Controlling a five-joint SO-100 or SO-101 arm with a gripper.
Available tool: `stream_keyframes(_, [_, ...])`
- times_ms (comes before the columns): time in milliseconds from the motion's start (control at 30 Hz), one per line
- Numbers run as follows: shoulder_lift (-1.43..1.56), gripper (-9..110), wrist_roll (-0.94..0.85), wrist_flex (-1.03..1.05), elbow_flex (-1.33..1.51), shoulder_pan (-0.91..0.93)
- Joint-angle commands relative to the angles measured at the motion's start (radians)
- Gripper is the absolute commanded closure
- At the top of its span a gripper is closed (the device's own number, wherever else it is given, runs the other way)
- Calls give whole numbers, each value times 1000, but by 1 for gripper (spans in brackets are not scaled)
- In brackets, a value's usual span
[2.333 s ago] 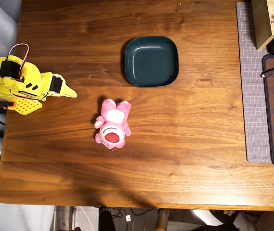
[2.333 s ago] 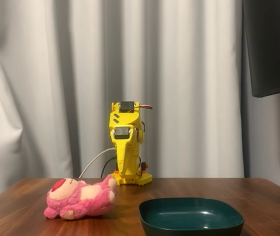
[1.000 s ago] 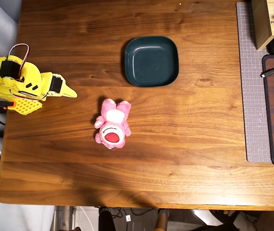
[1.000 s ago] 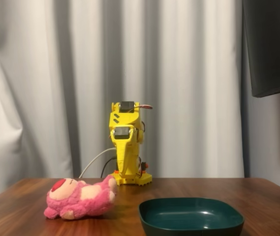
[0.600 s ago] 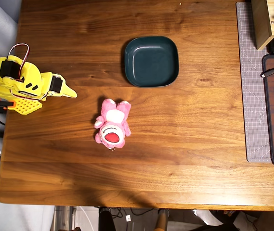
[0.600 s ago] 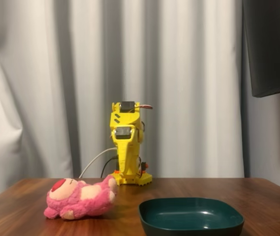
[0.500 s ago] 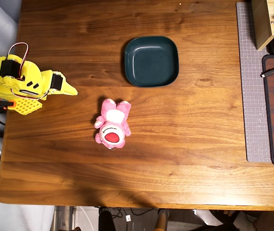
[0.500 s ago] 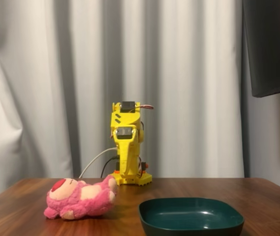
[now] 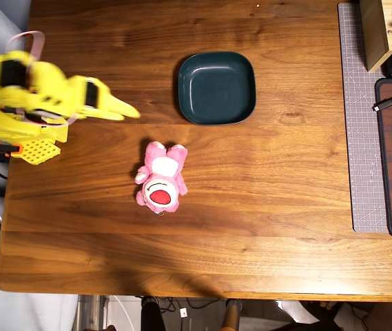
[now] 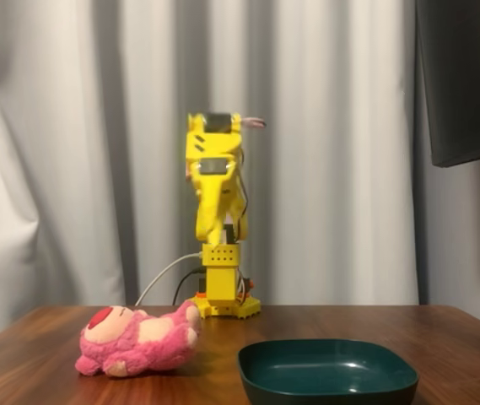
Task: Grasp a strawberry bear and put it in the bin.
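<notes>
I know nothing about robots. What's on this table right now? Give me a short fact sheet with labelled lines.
Arm: yellow robot arm, folded up at the table's left edge in the overhead view
Gripper: gripper raised off the table, holding nothing; open or shut unclear
Toy: strawberry bear, pink plush lying on its back, red mouth patch up
Dish: bin, dark teal, empty
Toy and dish: apart, not touching
Surface: wooden table
Also: grey cutting mat on the right
</notes>
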Motion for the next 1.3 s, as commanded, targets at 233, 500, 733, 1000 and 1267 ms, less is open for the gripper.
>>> stream_keyframes(233, [-693,65,11,202,-686,-106])
stream_keyframes(500, [-799,61,-2,360,-778,-117])
stream_keyframes(733, [-802,61,-3,456,-879,-103])
stream_keyframes(1000, [-798,60,-3,526,-870,-120])
stream_keyframes(1267, [-804,60,-48,512,-868,-225])
